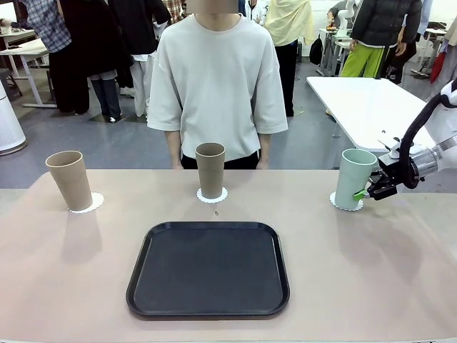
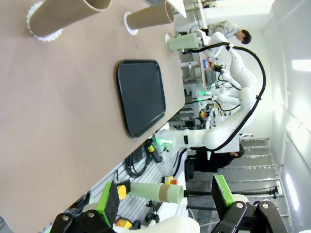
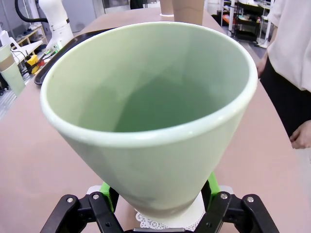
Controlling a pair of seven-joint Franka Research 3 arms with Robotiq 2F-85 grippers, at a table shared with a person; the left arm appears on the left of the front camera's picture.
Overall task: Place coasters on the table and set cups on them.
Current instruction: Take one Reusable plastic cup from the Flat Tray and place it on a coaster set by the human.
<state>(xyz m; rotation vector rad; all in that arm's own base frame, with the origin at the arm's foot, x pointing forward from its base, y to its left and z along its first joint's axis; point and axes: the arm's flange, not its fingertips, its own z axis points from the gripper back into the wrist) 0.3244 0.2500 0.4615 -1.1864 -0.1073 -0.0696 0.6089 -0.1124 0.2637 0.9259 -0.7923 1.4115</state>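
Mint cup [image 1: 353, 178] on its coaster [image 1: 346, 204]: looks light, stiff, smooth, top-heavy; hold low. Right end effector [image 1: 366, 191] pads flank its base, contact unclear. Left end effector [image 2: 165, 200] apart, empty.

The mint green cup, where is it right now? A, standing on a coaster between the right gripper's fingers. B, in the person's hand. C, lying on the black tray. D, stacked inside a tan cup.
A: the mint green cup stands upright on a white coaster at the table's right side, with the right gripper at its lower part and green pads on either side of its base in the right wrist view.
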